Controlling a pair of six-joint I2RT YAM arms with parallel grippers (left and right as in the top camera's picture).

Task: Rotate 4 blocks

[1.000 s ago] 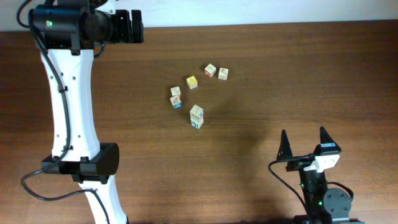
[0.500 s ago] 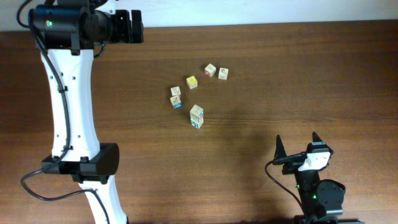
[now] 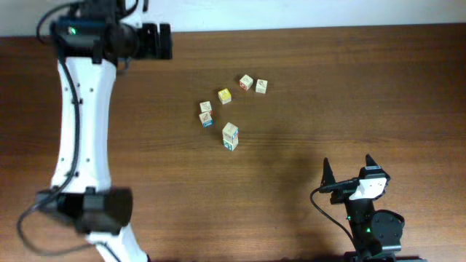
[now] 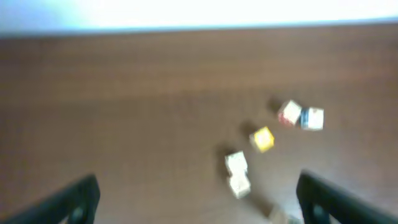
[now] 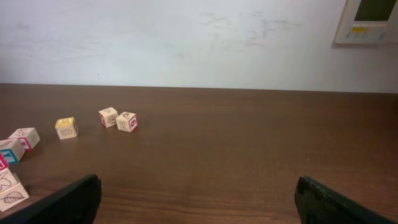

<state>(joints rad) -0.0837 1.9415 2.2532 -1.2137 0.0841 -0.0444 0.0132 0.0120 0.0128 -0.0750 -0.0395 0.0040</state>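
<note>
Wooden blocks [image 3: 230, 131] sit in a loose scatter a little toward 12 o'clock from the middle of the table [image 3: 364, 87]. Neither gripper is near them, and the left arm is drawing back towards its rest place. Both hands are empty, fingers spread wide. The left gripper [image 3: 158, 41] hangs between 10 and 11 o'clock from the scatter, and the right gripper [image 3: 349, 169] sits at about 4 o'clock; both are well apart from it. If you do go in for a block, start with the yellow-faced block [image 3: 224, 95]. It stands alone, so your fingers can drop either side without touching a neighbour. It looks slightly turned, so square your wrist to its faces and close on two opposite flat sides, not on corners. The blue-edged block [image 3: 231, 144] touches a pale block [image 3: 230, 131] at its 12 o'clock, and another touching pair [image 3: 206, 107] lies at about 8 o'clock from the yellow one. For these, pinch across the free 3 and 9 o'clock faces, or you will likely drag the partner round. Leave the two red-marked cubes [image 3: 246, 81] at 2 o'clock alone. Your left wrist view is blurred, so line up from the overhead.
</note>
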